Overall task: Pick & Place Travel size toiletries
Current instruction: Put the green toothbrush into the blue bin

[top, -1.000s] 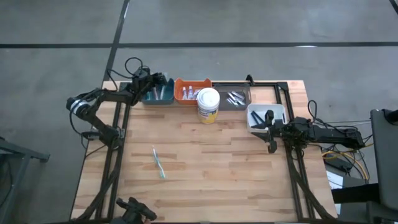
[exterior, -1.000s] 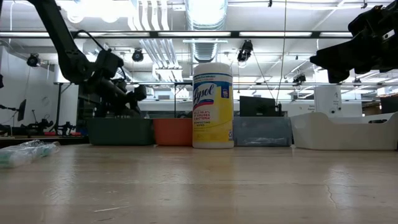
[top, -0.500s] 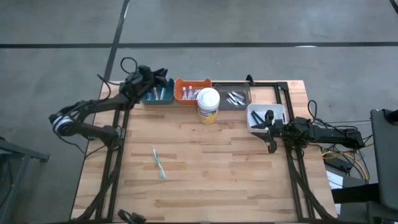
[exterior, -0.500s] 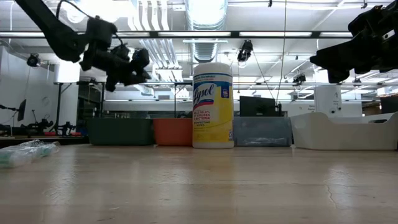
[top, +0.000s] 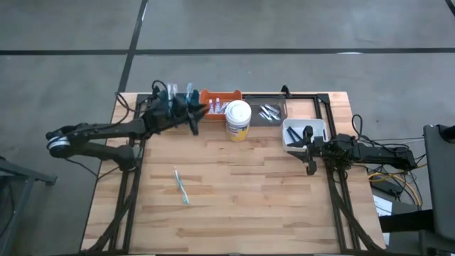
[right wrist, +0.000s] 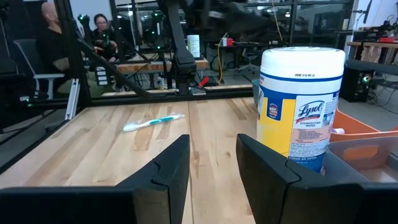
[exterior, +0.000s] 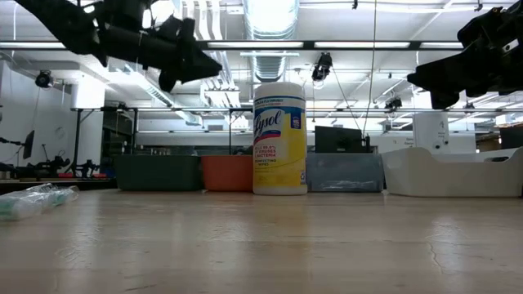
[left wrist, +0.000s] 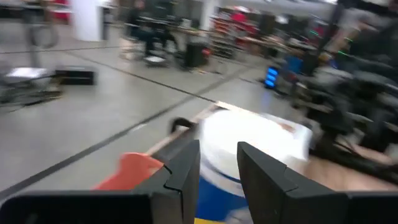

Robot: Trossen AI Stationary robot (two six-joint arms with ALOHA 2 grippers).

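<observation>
**Two arms up in the air, one toothbrush alone on the wood**

The left pincer (top: 195, 114) is up in the air, above the teal bin (exterior: 158, 172). It sits near the orange bin (top: 219, 102), at about 11 o'clock on the surface (top: 234, 192). From its own camera, its two dark fingers (left wrist: 184, 171) stand a little apart with nothing between them. Past them you can see a blurry white tub top and a bit of orange.

The right pincer (top: 311, 151) is at about 3 o'clock, just beside the white bin (top: 304, 132). It points in toward the middle of the surface. Its fingers (right wrist: 171, 168) have a narrow gap and hold nothing.

A teal toothbrush (top: 181, 186) lies flat on the bare wood, at about 8 o'clock, well apart from both arms. The right arm's camera sees it too, far across the boards.

Four bins sit in a row along the far edge, at 12 o'clock. The teal one is on the left, then the orange one, then a grey bin (top: 267, 112), then the white one. Small tubes (top: 215, 108) lie in the orange bin. Thin silver pieces (top: 268, 112) lie in the grey bin. A dark piece (top: 307, 133) lies in the white bin.

A yellow wipes tub (top: 238, 120) with a white lid stands upright in front of the orange and grey bins.

Two people (right wrist: 74, 38) sit in the room behind the surface.
</observation>
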